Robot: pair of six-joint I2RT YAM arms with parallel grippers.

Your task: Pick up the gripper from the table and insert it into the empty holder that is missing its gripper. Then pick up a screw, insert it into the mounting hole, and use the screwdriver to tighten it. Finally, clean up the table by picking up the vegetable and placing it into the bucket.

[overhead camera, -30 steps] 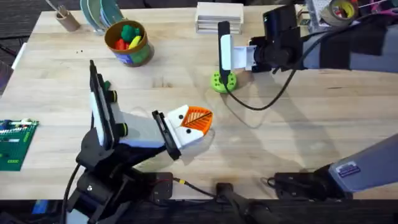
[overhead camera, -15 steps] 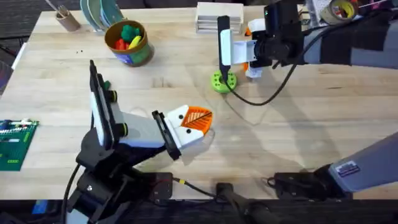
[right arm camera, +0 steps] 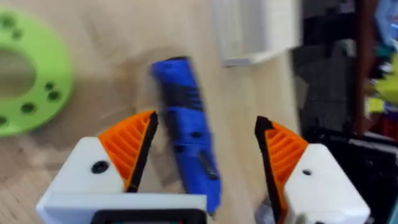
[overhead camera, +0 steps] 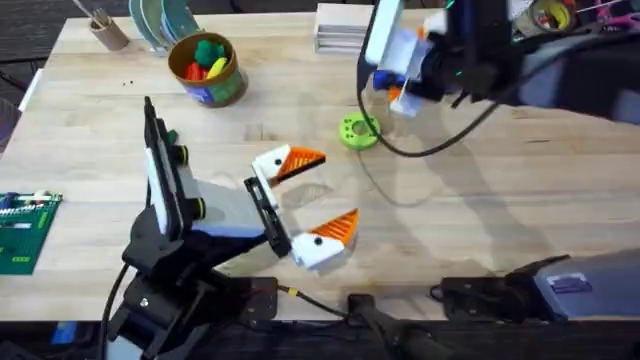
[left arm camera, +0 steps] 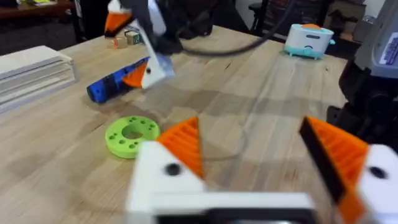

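The blue screwdriver (right arm camera: 186,143) lies on the table between the spread fingers of my right gripper (right arm camera: 206,121), which is open and hovers over it near the far edge (overhead camera: 392,75). The left wrist view shows the screwdriver (left arm camera: 115,84) flat on the wood behind the green ring. My left gripper (overhead camera: 338,186) is open at mid-table with nothing between its orange pads (left arm camera: 186,143). The bucket (overhead camera: 228,85) stands at the far left with a green toy vegetable (overhead camera: 207,48) inside. The loose gripper, the empty holder and a screw are out of view.
A bright green ring with holes (overhead camera: 358,130) lies between the two grippers. A stack of white boards (overhead camera: 350,25) sits at the far edge, a brown cup with sticks (overhead camera: 105,30) at the far left, a green circuit board (overhead camera: 25,230) at the left edge. A black cable (overhead camera: 420,165) crosses the table.
My left gripper has gone from shut to open. My right gripper has swung from above the green ring toward the far edge, and the screwdriver it hid now shows on the table.
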